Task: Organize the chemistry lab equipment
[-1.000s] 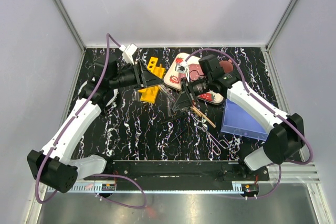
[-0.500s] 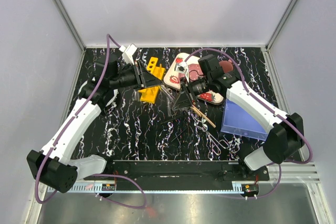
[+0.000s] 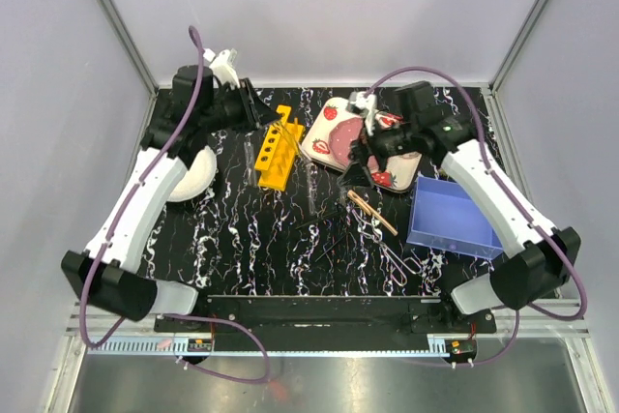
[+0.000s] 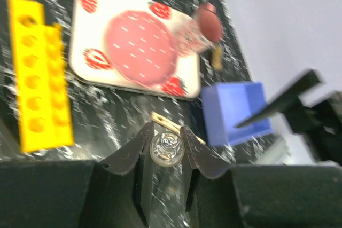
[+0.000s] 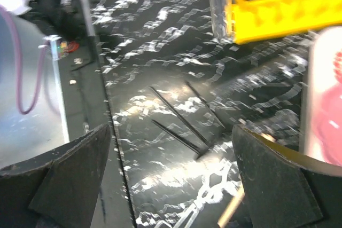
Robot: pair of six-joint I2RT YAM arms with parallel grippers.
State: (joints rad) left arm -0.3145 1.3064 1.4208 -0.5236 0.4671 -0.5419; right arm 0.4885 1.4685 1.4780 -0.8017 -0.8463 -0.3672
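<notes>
Left gripper [image 4: 166, 141] is clamped on 1 glass tube [image 4: 166, 150] (seen end-on between its fingers), raised at 11 o'clock in the top view. The rack [image 3: 276, 147] lies at its 5 o'clock. Right gripper [image 5: 172, 142] is spread wide, holding nothing, beside the tray [image 3: 319, 142]. 3 black rods [image 5: 181, 118] lie at its 7 o'clock.

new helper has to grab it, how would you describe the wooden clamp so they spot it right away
Find the strawberry-print tray at the back middle of the black marbled table. Just in front of its near edge, left of the blue box, a short stick lies slanted. That is the wooden clamp, the only tan piece among the silvery forceps and thin black rods.
</notes>
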